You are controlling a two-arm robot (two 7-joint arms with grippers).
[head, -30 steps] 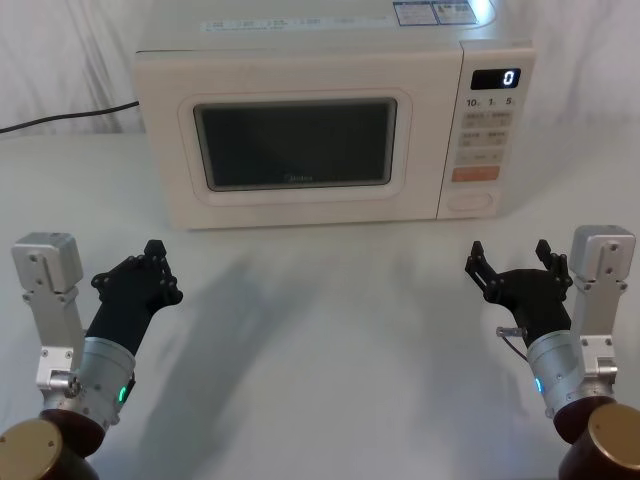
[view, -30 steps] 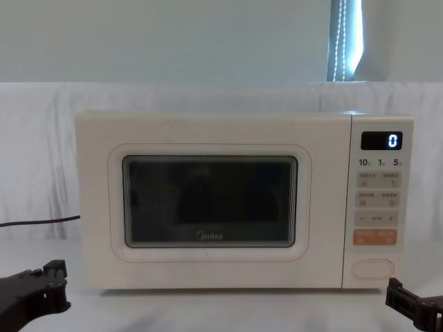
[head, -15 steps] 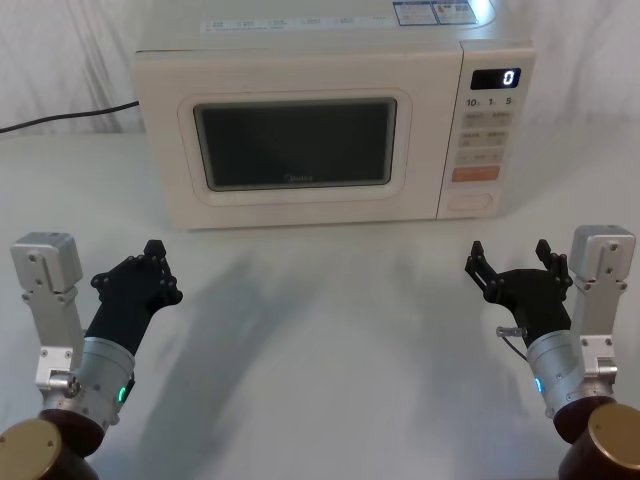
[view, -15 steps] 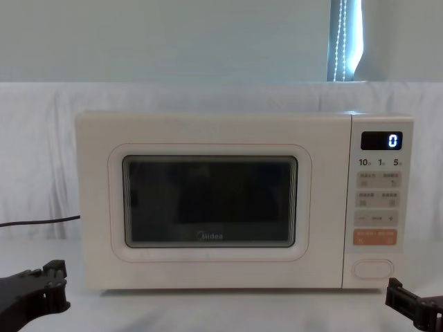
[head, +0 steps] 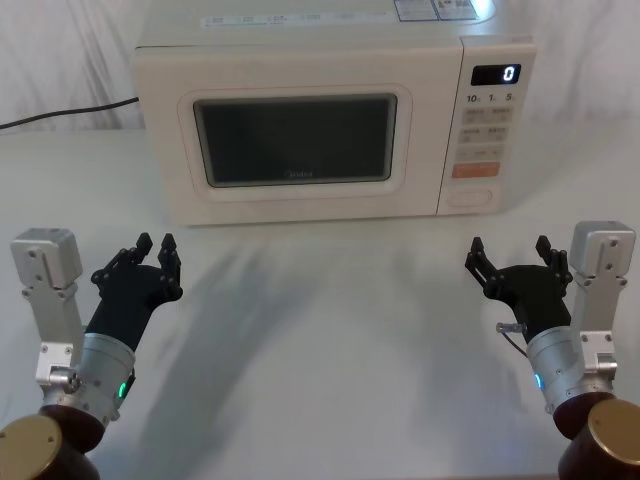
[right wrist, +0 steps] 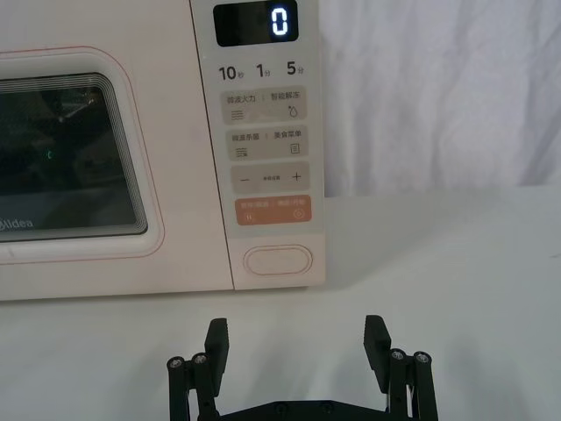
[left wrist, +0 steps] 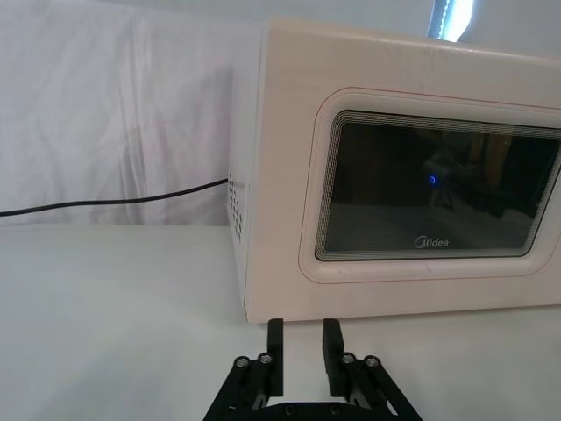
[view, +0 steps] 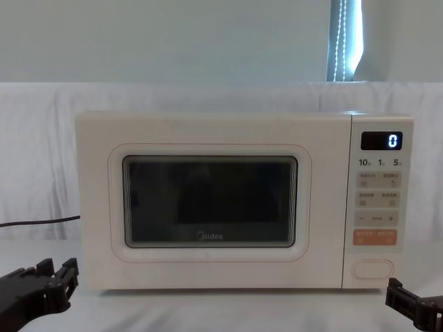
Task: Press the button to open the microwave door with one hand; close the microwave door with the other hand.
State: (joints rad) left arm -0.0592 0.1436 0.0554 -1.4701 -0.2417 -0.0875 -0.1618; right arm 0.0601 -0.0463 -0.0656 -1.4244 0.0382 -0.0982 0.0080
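The cream microwave stands at the back of the table, and the microwave door (head: 295, 142) (view: 208, 200) (left wrist: 438, 202) is shut flush with its dark window facing me. The button (head: 470, 198) (right wrist: 278, 260) (view: 372, 268), a plain cream pill, sits at the bottom of the control panel. My right gripper (head: 510, 250) (right wrist: 297, 338) hovers open over the table, in front of and below the button, well short of it. At the front left, before the door's left corner, my left gripper (head: 156, 243) (left wrist: 303, 346) (view: 57, 270) has its fingers drawn close together on nothing.
An orange key (right wrist: 273, 210) lies just above the button, under small labelled keys and a display reading 0. A black power cable (head: 60, 115) (left wrist: 114, 200) trails left behind the microwave. The white table (head: 330, 330) is bare between the grippers and the microwave.
The left gripper's fingers have opened a little from fully closed. The right gripper and the microwave have not moved.
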